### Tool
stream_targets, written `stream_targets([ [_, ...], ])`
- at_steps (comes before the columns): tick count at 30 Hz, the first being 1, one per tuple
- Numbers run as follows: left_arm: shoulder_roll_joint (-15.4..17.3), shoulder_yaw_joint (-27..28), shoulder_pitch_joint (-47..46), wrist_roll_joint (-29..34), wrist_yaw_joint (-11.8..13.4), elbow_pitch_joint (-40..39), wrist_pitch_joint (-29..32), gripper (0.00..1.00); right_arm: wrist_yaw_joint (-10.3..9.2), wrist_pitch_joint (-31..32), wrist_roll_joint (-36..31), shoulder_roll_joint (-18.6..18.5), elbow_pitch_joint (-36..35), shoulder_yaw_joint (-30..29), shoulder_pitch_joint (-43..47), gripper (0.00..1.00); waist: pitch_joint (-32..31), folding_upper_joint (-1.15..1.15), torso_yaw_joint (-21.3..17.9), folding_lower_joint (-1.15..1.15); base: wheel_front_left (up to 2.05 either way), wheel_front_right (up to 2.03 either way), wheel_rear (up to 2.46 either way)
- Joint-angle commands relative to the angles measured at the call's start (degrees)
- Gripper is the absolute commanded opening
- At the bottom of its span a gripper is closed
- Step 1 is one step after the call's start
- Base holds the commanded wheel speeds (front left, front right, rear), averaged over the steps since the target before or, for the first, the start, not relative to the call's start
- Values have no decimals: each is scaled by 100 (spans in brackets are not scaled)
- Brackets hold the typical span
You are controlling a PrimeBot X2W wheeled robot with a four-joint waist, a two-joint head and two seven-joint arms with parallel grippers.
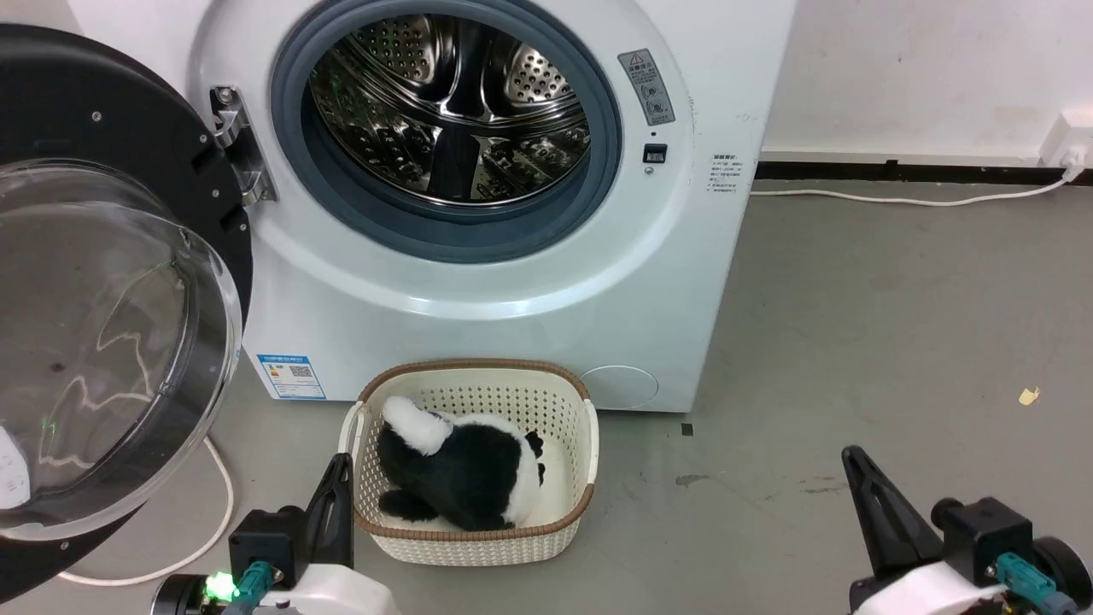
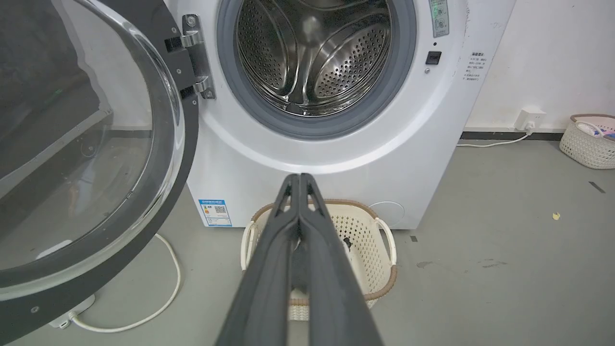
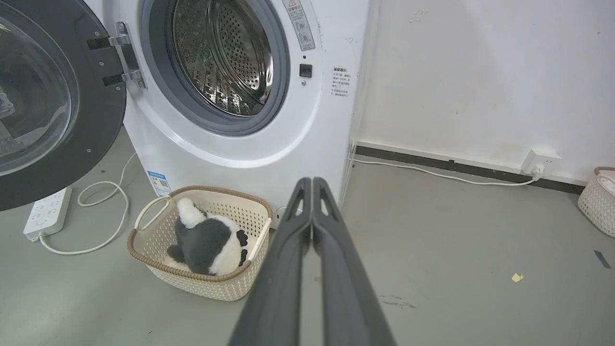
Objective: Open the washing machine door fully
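washing machine [image 1: 478,290] drum exposed | washing machine door [image 1: 111,342] swung wide on left-edge hinge | basket [image 1: 478,547] holding black-and-white plush [image 1: 470,478], floor at machine's foot | right wrist view: power strip [image 3: 47,214] on floor below door | left gripper [image 1: 341,467], right gripper [image 1: 854,459] clenched, empty

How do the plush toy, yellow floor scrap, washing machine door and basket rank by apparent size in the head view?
1. washing machine door, close to the camera and cut off by the frame, so its lead is partly nearness.
2. basket.
3. plush toy, inside the basket.
4. yellow scrap.
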Motion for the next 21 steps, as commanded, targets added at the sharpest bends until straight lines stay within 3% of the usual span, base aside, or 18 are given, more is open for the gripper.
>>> stream_targets([
  [1,-24,24,-110,56,-34,-51,26,0,3,27,-20,35,-10,13,-120,0,2,0,-2,0,0,0,0],
  [21,-107,235,-173,335,-164,-221,284,0,4,286,-110,45,-13,57,-280,0,57,0,-48,0,0,0,0],
])
